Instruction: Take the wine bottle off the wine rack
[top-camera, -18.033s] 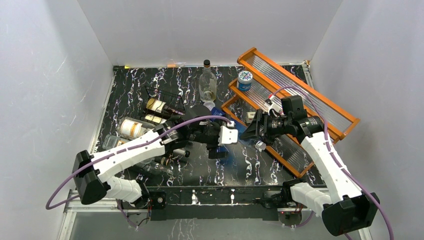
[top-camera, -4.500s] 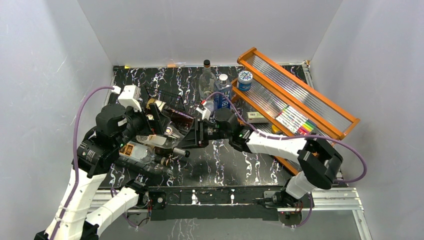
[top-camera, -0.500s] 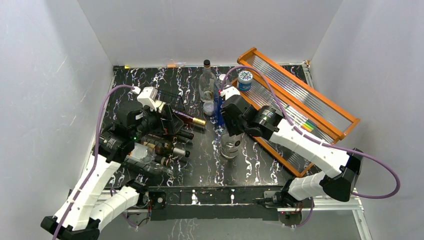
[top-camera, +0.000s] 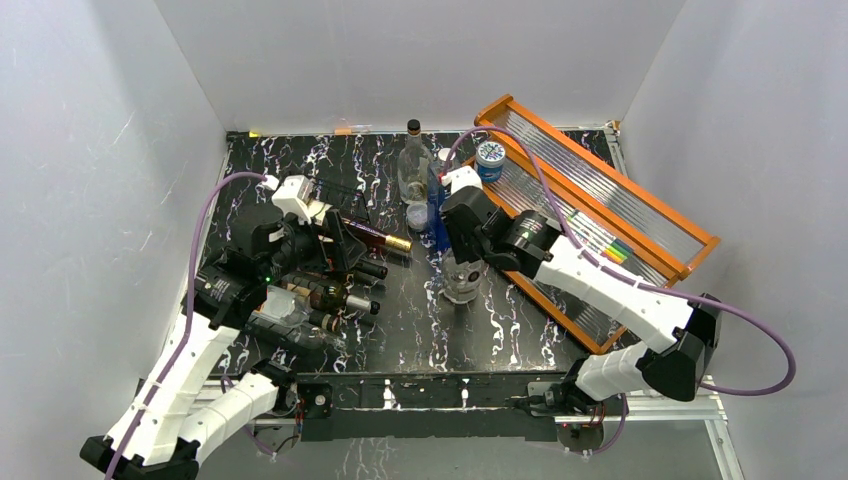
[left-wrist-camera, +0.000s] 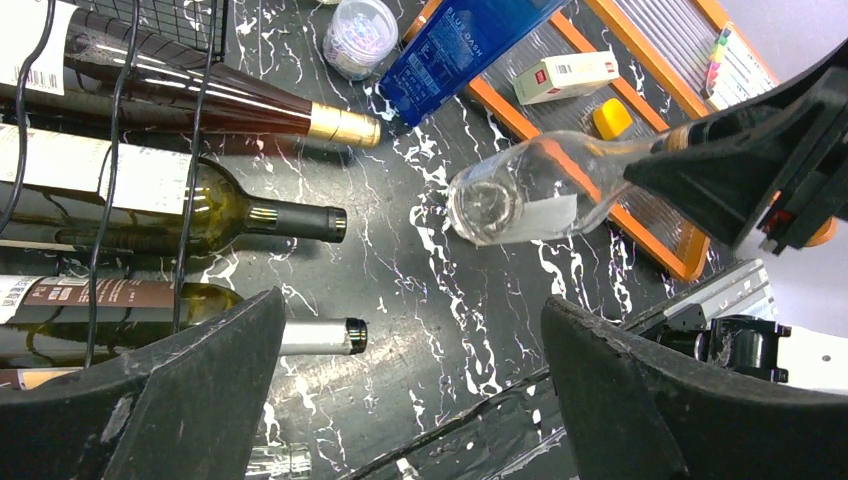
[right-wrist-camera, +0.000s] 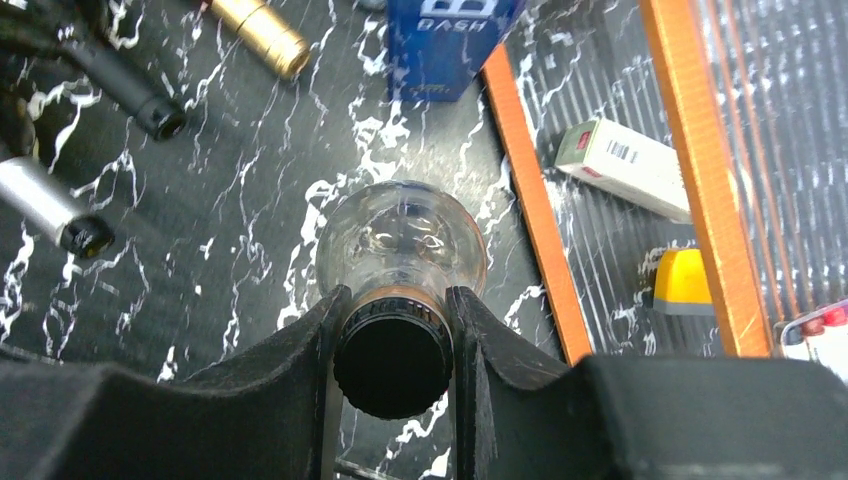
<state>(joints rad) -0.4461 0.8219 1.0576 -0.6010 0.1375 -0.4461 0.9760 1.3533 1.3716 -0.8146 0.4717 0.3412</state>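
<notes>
**Top view.** Within the last half-second the right gripper (top-camera: 459, 264) has closed on the top of the wine bottle (top-camera: 461, 287). This is a clear glass bottle standing on the marbled table (top-camera: 400, 325), well apart from the wine rack (top-camera: 318, 192) at left and near the orange shelf (top-camera: 600, 190). Judgement: the bottle is already off the rack, so this fresh grip most likely serves to steady or re-site it.

**Left wrist view.** The left gripper (left-wrist-camera: 415, 310) stands spread to its widest and holds nothing. It hovers over the necks of the racked bottles (left-wrist-camera: 200, 215). The wine bottle (left-wrist-camera: 530, 195) shows its base nearest the centre of the view, and its neck runs right into the other arm's fingers.

**Right wrist view.** The fingers (right-wrist-camera: 320, 340) pinch the black cap (right-wrist-camera: 392, 370) from both sides — no gap visible. The view runs down the bottle's length, with the body directly beneath the cap. The long axis is near vertical, neck up and base down. A slight lean cannot be ruled out.
</notes>
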